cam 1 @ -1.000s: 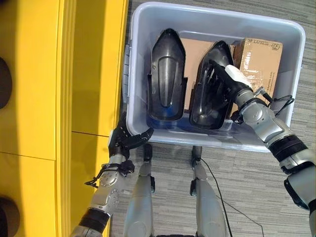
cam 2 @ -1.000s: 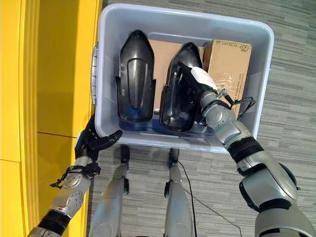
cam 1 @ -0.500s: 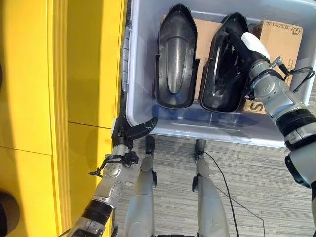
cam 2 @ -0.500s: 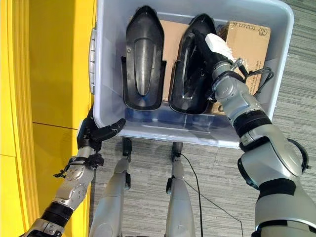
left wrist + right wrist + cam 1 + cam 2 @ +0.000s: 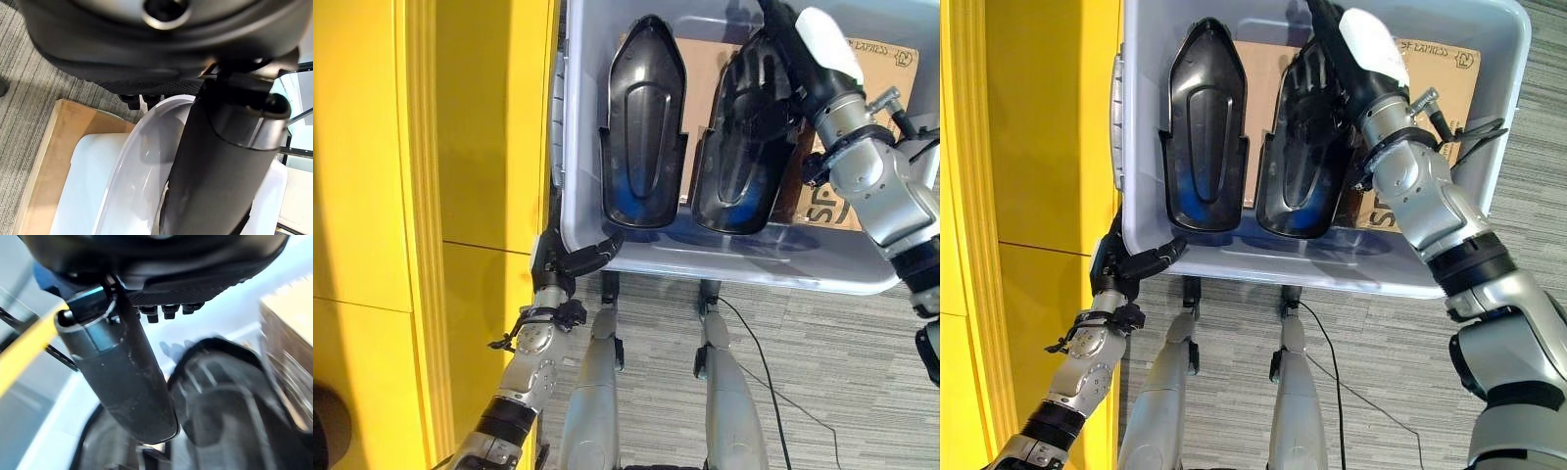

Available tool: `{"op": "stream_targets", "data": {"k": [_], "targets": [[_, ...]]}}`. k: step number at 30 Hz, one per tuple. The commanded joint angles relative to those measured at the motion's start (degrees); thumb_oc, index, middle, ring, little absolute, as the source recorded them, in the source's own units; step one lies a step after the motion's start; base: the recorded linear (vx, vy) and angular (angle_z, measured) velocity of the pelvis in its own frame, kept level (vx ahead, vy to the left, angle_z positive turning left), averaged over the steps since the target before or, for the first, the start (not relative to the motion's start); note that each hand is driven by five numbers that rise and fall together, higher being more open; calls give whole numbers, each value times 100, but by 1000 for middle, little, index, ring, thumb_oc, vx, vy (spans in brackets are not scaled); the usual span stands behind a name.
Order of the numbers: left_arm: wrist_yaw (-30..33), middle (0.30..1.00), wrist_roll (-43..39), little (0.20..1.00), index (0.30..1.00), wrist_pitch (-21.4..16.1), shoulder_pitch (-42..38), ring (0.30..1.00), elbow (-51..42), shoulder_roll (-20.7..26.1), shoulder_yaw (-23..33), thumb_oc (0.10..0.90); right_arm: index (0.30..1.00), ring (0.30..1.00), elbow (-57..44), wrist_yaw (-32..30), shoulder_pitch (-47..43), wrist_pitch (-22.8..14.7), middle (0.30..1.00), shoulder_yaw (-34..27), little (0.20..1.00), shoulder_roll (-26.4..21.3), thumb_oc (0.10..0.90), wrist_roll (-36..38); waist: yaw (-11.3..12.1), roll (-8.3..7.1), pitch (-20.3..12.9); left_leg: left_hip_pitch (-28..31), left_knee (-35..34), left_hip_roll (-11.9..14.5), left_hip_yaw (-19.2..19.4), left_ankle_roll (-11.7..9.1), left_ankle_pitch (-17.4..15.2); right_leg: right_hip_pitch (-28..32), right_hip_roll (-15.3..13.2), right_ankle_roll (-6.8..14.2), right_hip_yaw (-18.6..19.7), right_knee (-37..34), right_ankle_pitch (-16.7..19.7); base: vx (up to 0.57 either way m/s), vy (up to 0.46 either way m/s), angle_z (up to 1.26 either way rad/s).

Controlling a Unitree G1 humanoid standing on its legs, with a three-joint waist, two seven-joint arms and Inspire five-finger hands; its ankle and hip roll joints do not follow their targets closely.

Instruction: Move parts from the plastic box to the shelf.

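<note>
While both black parts [image 5: 644, 122] [image 5: 741, 142] are sitting upright in the plastic box [image 5: 1263, 257], side by side against the cardboard boxes [image 5: 1435, 117], nothing is showing on the yellow shelf [image 5: 440, 157] yet, so I'm judging the task barely started. The right hand [image 5: 1351, 54] is reaching into the box over the top of the right-hand part; its fingers are spread open there, so it's not gripping. The left hand [image 5: 570, 262] is resting open against the box's near rim at its corner, steadying it.
</note>
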Motion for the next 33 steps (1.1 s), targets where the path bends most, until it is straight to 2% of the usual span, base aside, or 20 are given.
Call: {"op": "stream_targets", "data": {"k": [1, 11, 17, 25, 33], "targets": [[106, 1000, 137, 1000, 1000, -117, 595, 1000, -609, 64, 320, 900, 1000, 1000, -491, -258, -47, -351, 1000, -582, 1000, -430, 900, -263, -161, -182, -54, -10, 342, 164, 97, -29, -242, 584, -331, 318, 100, 1002, -1207, 0, 0, 0], [80, 1000, 230, 1000, 1000, -24, 876, 1000, -747, 55, 494, 900, 1000, 1000, -1795, -41, 1633, -570, 1000, -1755, 1000, -433, 900, -149, -258, -251, -54, -50, 366, 184, 111, -23, -240, 564, -314, 330, 97, 1001, -1201, 0, 0, 0], [77, 1000, 254, 1000, 1000, -4, 981, 1000, -797, 55, 535, 900, 1000, 1000, -2187, 47, 2301, -637, 1000, -2100, 1000, -237, 900, -94, -283, -272, -54, -64, 367, 189, 103, -25, -234, 548, -308, 335, 89, 1005, -1195, 0, 0, 0], [106, 1000, 319, 1000, 1000, 32, 1075, 1000, -834, 45, 574, 900, 1000, 1000, -2477, 108, 2906, -687, 1000, -2260, 1000, 193, 900, -64, -319, -291, -54, -121, 374, 187, 104, -21, -219, 503, -296, 334, 90, 1009, -1194, 0, 0, 0], [156, 1000, 389, 1000, 1000, 40, 1131, 1000, -863, 49, 618, 900, 1000, 1000, -2773, 237, 3180, -745, 1000, -2065, 1000, 562, 900, -130, -325, -299, -54, -153, 348, 182, 109, -21, -202, 473, -275, 340, 73, 1004, -1195, 0, 0, 0]]}}
